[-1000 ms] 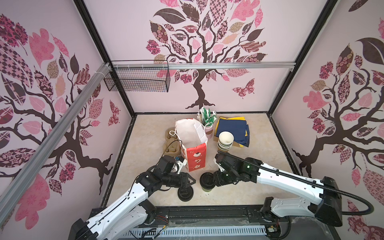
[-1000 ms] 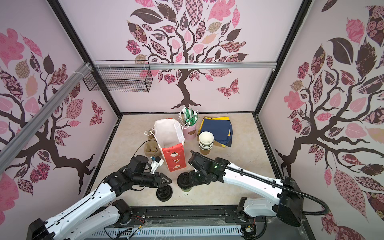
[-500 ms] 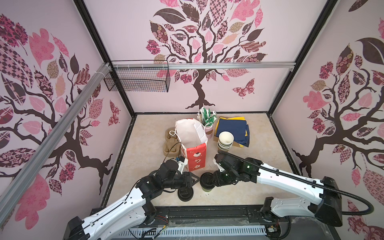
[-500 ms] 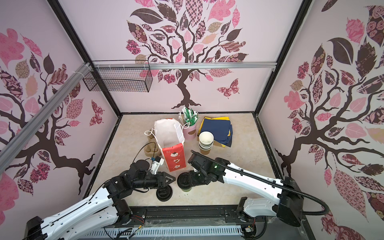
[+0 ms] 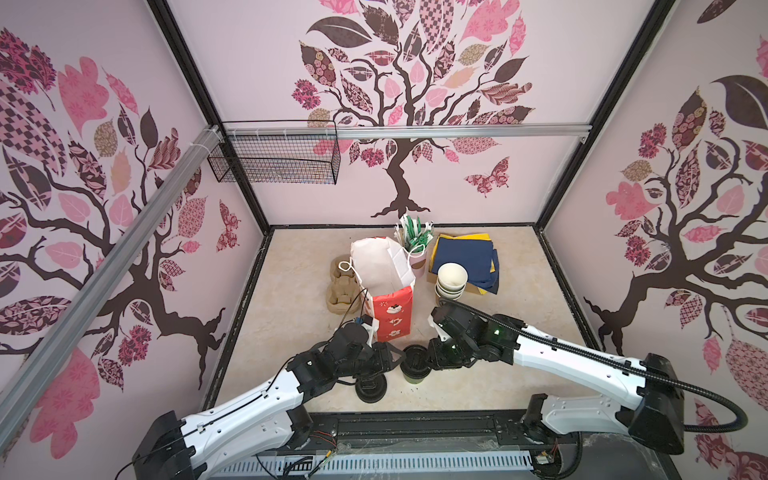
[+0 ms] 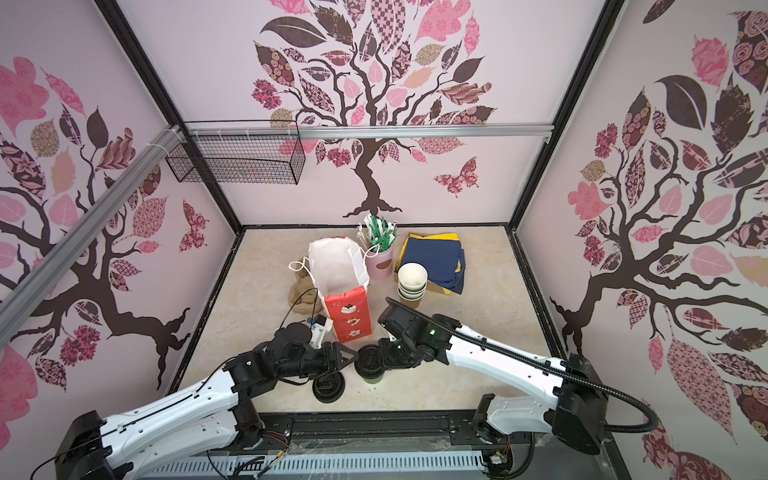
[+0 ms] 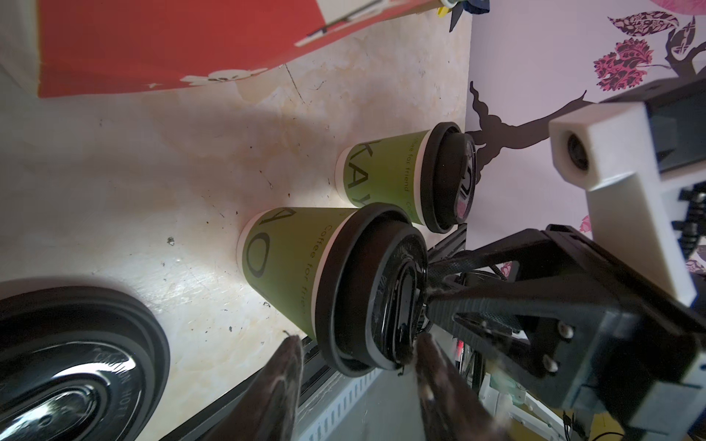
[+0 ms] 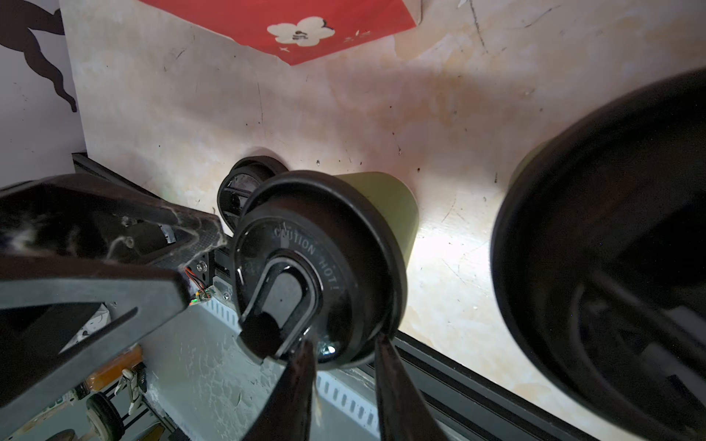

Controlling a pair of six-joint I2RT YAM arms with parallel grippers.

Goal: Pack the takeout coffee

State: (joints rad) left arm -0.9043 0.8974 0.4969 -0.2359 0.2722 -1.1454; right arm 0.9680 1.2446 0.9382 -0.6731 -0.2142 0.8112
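Both arms are crowding one small olive-green paper cup with a glossy round black plastic sip lid (image 5: 415, 368). It is standing upright on the beige marbled tabletop (image 5: 282, 332), just in front of the red-and-white paper bag (image 5: 392, 309). The left gripper (image 7: 355, 338) is straddling the lid's rim with its fingers spread, probably to steady the light cup. The right gripper (image 8: 342, 340) is bracketing the opposite rim with a narrow gap, and I cannot tell whether it is pinching. The second lidded cup (image 7: 386, 179) is sitting close by.
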